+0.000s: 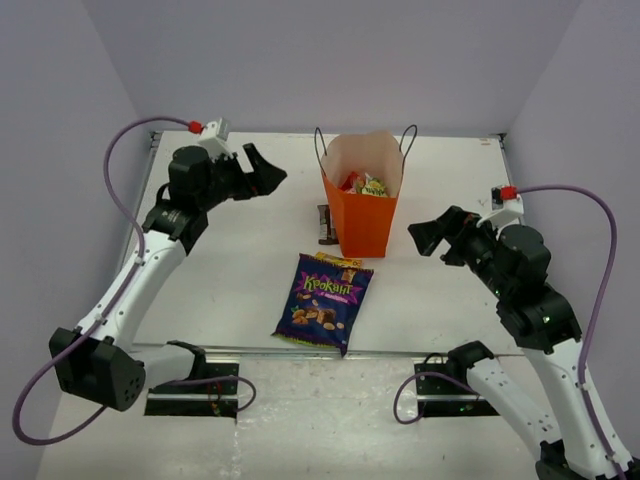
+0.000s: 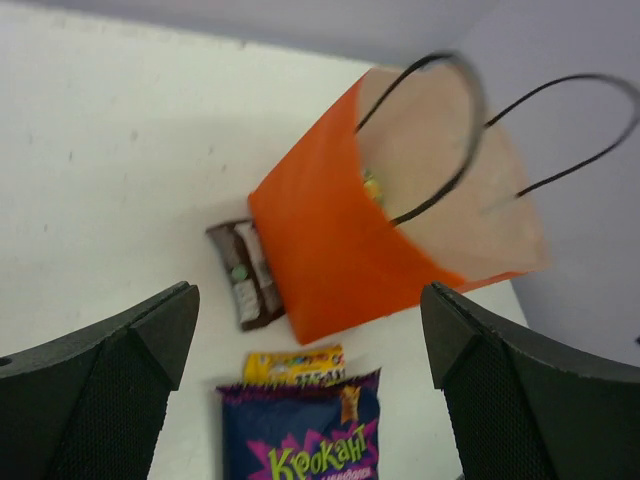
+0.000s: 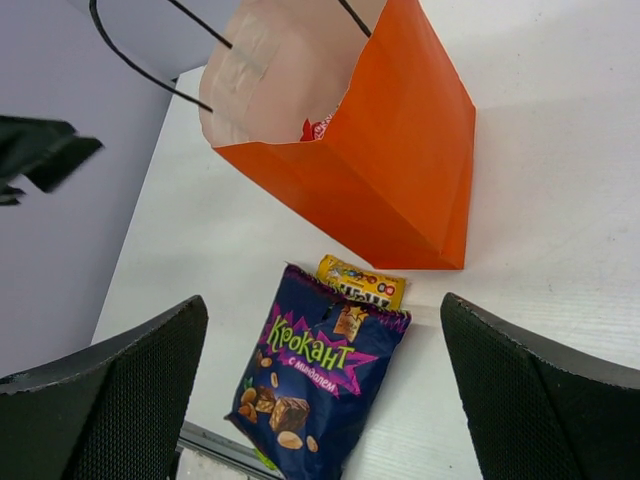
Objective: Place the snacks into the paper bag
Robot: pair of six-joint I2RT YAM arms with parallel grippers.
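The left gripper hangs in the upper left of the top view, fingers spread wide and holding nothing, well apart from the paper bag. A small brown bar lies on the surface against the bag's left base. The bag stands upright at centre. Inside it show a red packet and a green-yellow wrapper, possibly with more beneath. Just below the bag, the small yellow pack touches the top edge of the purple nut bag. At right, the right gripper is spread too and empty, near the bag.

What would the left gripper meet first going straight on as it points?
Probably the orange side of the paper bag, centred between the open jaws of the left gripper; aimed lower, the brown bar at its base.
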